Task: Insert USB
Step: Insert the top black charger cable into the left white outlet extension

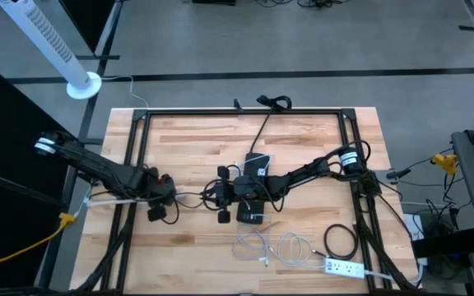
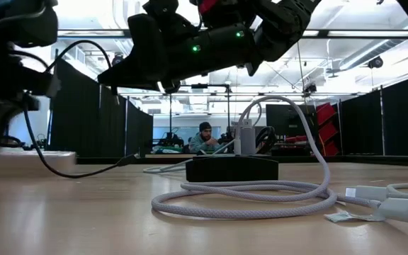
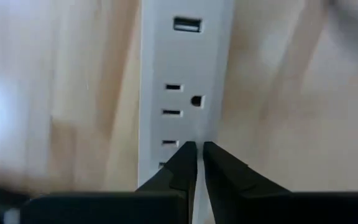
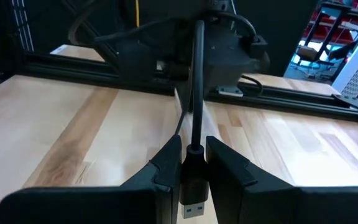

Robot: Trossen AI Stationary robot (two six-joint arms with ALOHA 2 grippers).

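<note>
Pale wooden planks of the desk (image 1: 196, 140) are being crowded by cables. Only the right wrist view is showing the black USB plug (image 4: 191, 186) being clamped between the right gripper (image 4: 191, 163) fingers, cable (image 4: 197, 87) rising. Only the left wrist view is showing a white power strip (image 3: 185, 81) below the nearly closed, empty left gripper (image 3: 196, 149). Grey cord (image 2: 261, 195) is being coiled around a black box (image 2: 232, 168).

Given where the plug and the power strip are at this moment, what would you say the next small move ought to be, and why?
Probably carry the right gripper toward the left gripper. It is shut on the USB plug, metal tip free. The left gripper's nearly closed fingers rest over the white power strip, whose USB port is open and unobstructed. Plug and port are apart.
</note>
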